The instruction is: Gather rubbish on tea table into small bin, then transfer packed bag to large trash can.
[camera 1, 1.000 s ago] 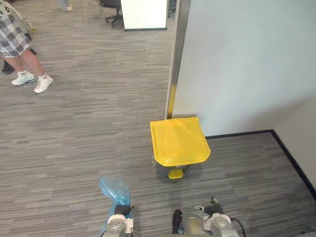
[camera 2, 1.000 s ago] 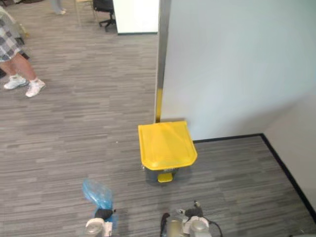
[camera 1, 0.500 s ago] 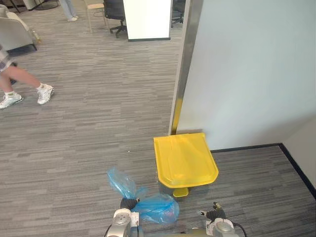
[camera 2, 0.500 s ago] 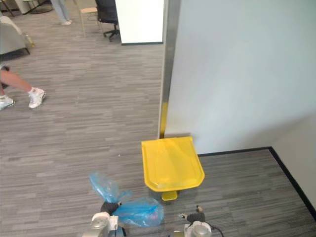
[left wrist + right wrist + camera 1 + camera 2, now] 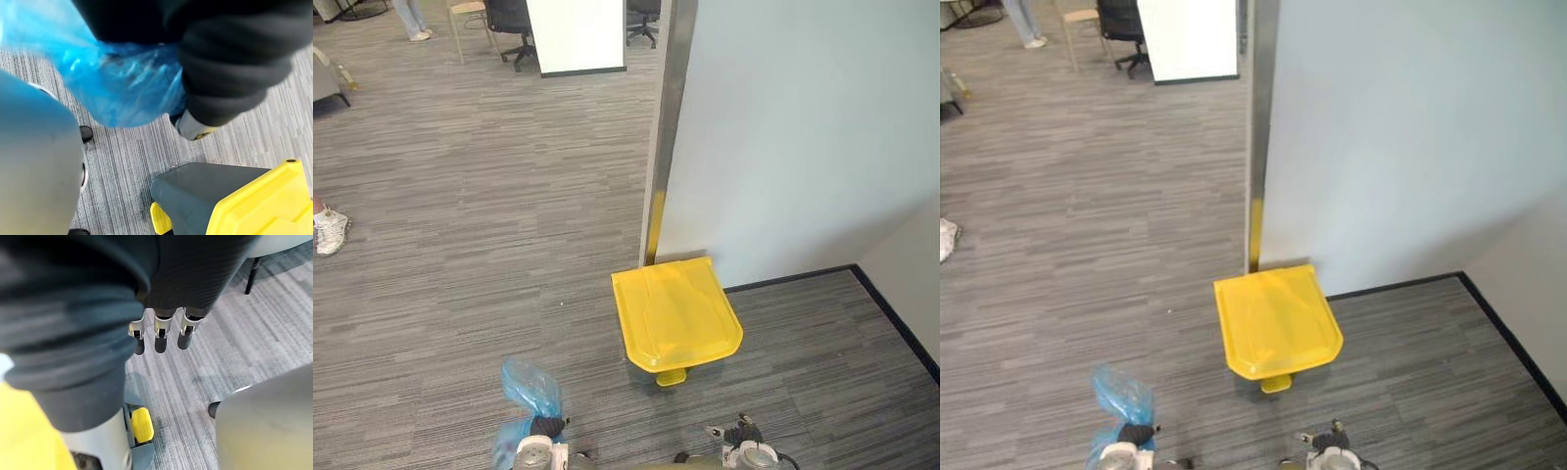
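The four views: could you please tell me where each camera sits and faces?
Eye views: head, looking down at trash can; left hand, right hand at bottom.
Left wrist: along left hand holding blue bag, toward the can.
Right wrist: along straight fingers, toward carpet and can's pedal.
All share the can.

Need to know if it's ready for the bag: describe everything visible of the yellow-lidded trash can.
The trash can has a dark grey body, a flat yellow lid, shut, and a yellow foot pedal at its front base; all look plastic. It stands upright on the grey carpet, close before the white wall. Nothing touches it; the blue bag in the left hand hangs apart.
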